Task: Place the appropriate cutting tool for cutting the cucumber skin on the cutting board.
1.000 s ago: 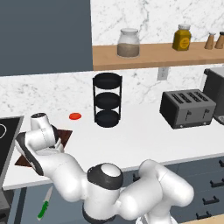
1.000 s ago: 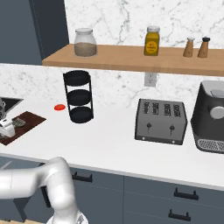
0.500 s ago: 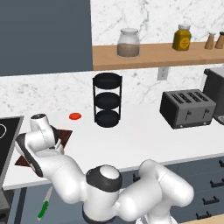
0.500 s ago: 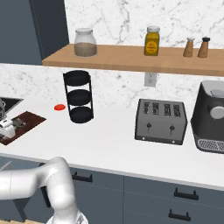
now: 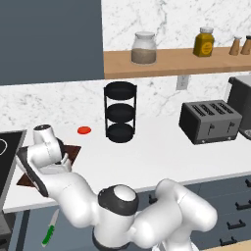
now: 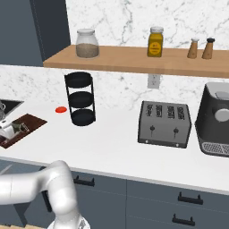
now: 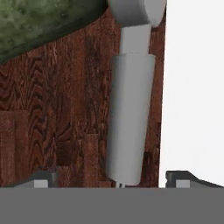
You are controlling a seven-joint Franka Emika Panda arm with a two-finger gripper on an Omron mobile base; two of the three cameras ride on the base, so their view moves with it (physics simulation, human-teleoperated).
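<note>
cutting board (image 7: 57,131): dark brown wood, visible grain, matt.
peeler (image 7: 127,113) below my hand: plain grey metal, smooth, dull sheen.
cucumber (image 7: 39,22): dark green skin, mottled, rough.
counter (image 7: 194,87): white, smooth.
toaster (image 6: 164,123): grey metal, matt.

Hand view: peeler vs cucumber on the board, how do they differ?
The peeler is smooth, plain grey metal; the cucumber is mottled dark green. The peeler is slim, its handle running up the view to a wider head at the top; the cucumber is a thick body lying slantwise across the upper left corner. The peeler lies along the board's edge by the white counter; the cucumber sits further in. Both rest on the cutting board.
</note>
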